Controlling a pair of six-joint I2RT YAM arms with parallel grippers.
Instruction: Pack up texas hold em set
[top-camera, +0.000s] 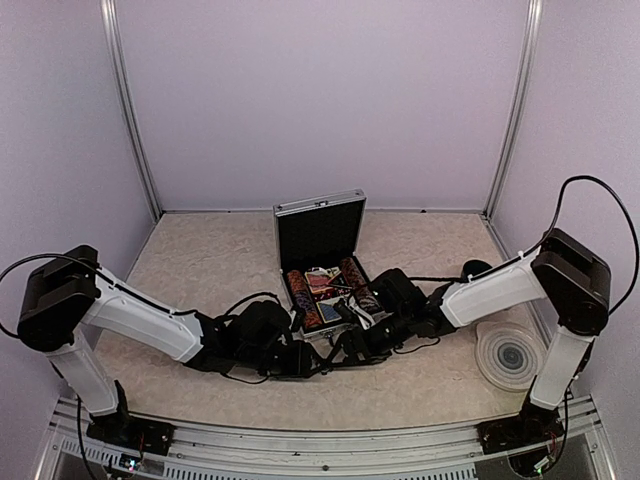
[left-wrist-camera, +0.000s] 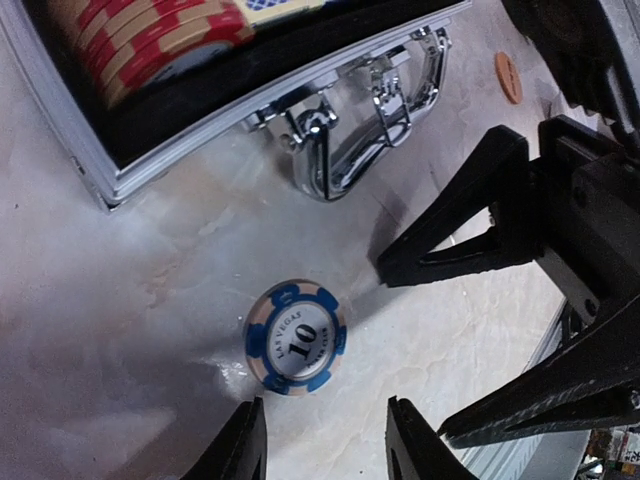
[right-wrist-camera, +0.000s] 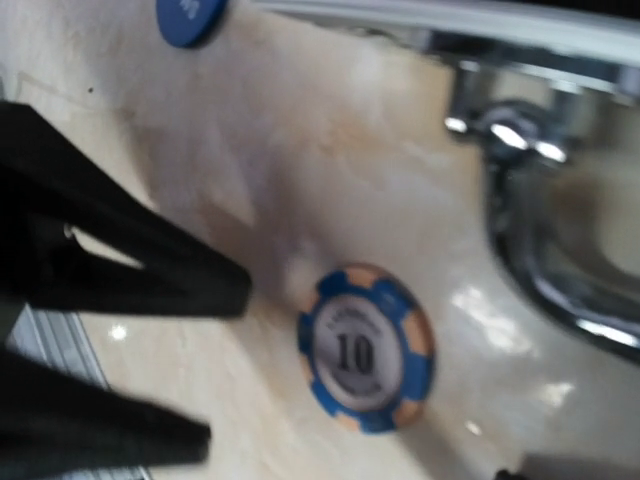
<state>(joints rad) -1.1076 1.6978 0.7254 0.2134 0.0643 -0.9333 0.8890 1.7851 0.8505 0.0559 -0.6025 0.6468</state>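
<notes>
The ribbed silver case (top-camera: 320, 228) stands open mid-table, its black tray holding rows of red and black chips (left-wrist-camera: 150, 40) and card decks. A blue "10" chip (left-wrist-camera: 296, 337) lies flat on the table in front of the case's chrome handle (left-wrist-camera: 370, 130). My left gripper (left-wrist-camera: 325, 440) hovers just short of the chip, open, nothing between its fingers. My right gripper (left-wrist-camera: 412, 352) faces it from the other side, open wide, its fingertips close to the chip (right-wrist-camera: 366, 347). The right wrist view is blurred, with the left gripper's fingers (right-wrist-camera: 150, 265) at its left.
An orange round button (left-wrist-camera: 508, 77) lies on the table beyond the handle. A blue round button (right-wrist-camera: 190, 15) lies near the case's edge. A round grey ringed coaster (top-camera: 510, 352) sits at the right, by the right arm's base.
</notes>
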